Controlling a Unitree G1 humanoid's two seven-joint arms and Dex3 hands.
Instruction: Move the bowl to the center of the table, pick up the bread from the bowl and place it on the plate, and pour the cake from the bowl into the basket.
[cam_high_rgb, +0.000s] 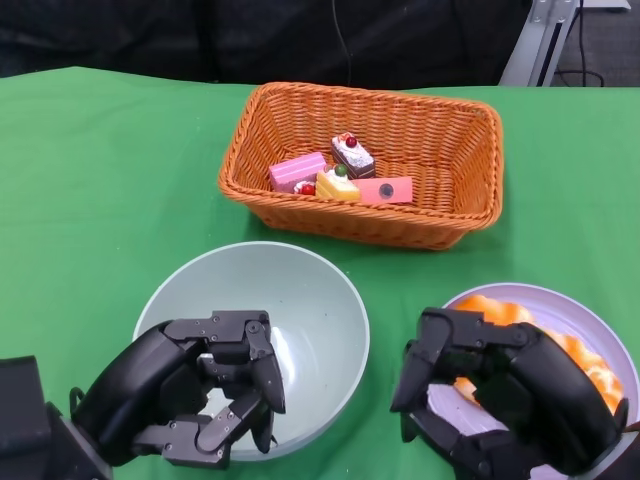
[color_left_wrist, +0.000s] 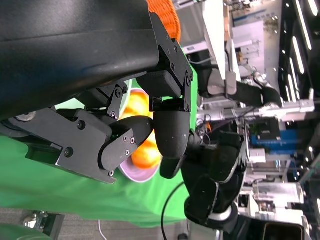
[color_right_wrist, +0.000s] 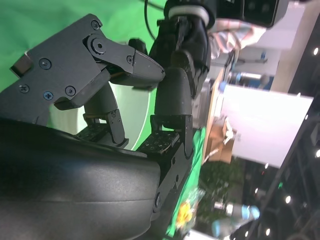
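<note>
Looks like the tail end of the task: bowl (cam_high_rgb: 262, 330) sits near the table's (cam_high_rgb: 90, 190) middle and reads empty, cake pieces (cam_high_rgb: 340, 172) lie in the basket (cam_high_rgb: 370, 160), and the bread (cam_high_rgb: 520, 335) is on the plate (cam_high_rgb: 600, 335) at the right. Left hand (cam_high_rgb: 195, 400) hovers over the bowl's near rim, fingers curled in, nothing visibly between them; can't tell if they touch the rim. Right hand (cam_high_rgb: 500, 395) sits over the plate's near side, fingers curled, apparently holding nothing. My read: all three steps done, next move is just pulling both hands back clear without knocking the bowl or plate. Hard to see: the right hand covers much of the bread and plate, the left hand hides the bowl's near edge, and both wrist views are mostly black fingers, so contact can't be confirmed.
</note>
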